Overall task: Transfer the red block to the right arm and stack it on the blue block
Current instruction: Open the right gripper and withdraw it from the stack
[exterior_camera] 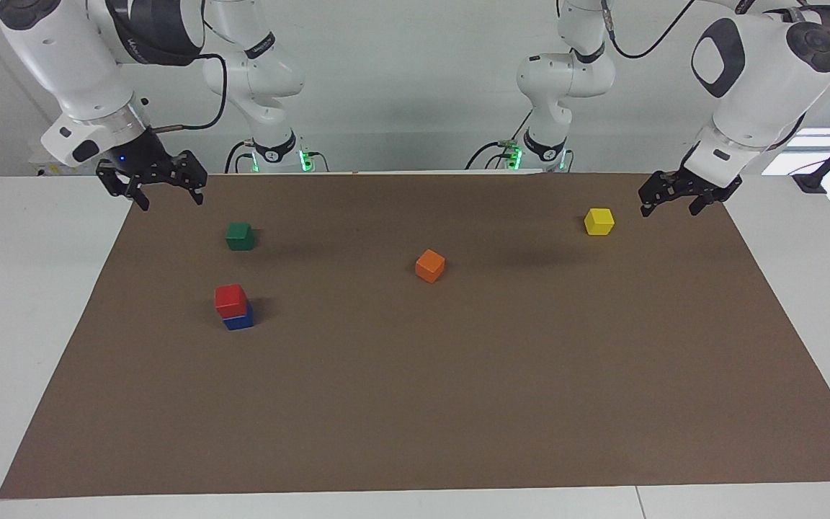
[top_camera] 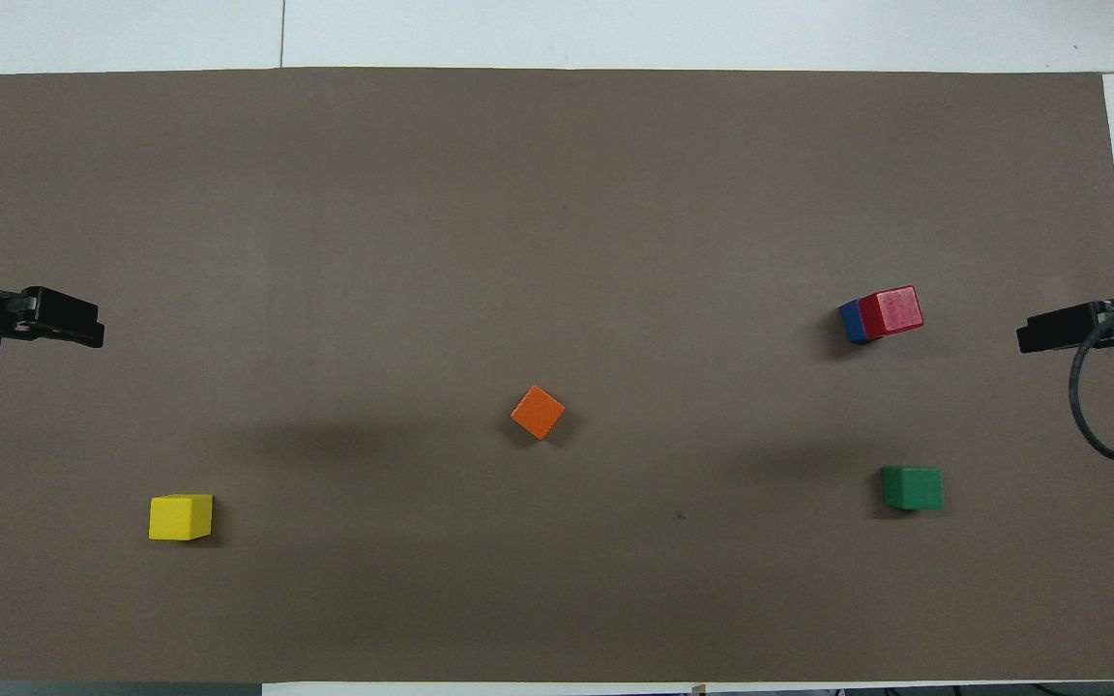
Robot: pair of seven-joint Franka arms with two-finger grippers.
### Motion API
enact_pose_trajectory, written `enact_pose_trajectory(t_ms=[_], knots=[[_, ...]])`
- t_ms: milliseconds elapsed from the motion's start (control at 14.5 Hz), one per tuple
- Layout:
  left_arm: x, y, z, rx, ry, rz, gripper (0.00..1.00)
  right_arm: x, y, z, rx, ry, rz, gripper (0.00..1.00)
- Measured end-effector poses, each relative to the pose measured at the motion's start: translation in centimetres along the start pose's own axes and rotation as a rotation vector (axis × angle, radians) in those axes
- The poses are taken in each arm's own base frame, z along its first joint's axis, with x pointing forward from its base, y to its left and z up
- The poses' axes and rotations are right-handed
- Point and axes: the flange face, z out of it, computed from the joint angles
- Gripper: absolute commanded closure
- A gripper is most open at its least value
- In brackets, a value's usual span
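Red block (exterior_camera: 230,299) seated on blue block (exterior_camera: 240,320), slightly offset, toward right arm's end of mat. Right gripper (exterior_camera: 152,182) raised at mat's edge, jaws spread, nothing held. Left gripper (exterior_camera: 683,192) parked by yellow cube (exterior_camera: 599,221), likewise spread, empty. Risk judged: offset stack toppled if nudged.

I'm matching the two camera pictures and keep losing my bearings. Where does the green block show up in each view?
Facing view: green block in the upper left part, just above the red block.
Overhead view: green block in the lower right part, below the red block.
Shared landmark: the orange block mid-mat.
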Motion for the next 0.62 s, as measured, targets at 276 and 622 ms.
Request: enact_pose_trajectory(t_ms=[276,622], knots=[[0.0,0.0,0.0,0.0,0.0,0.0,0.0,0.68,1.13,-0.11,-0.003,-0.021,0.018,0.01],[0.0,0.0,0.0,0.0,0.0,0.0,0.0,0.73,1.18,-0.03,-0.004,-0.024,0.018,0.01]])
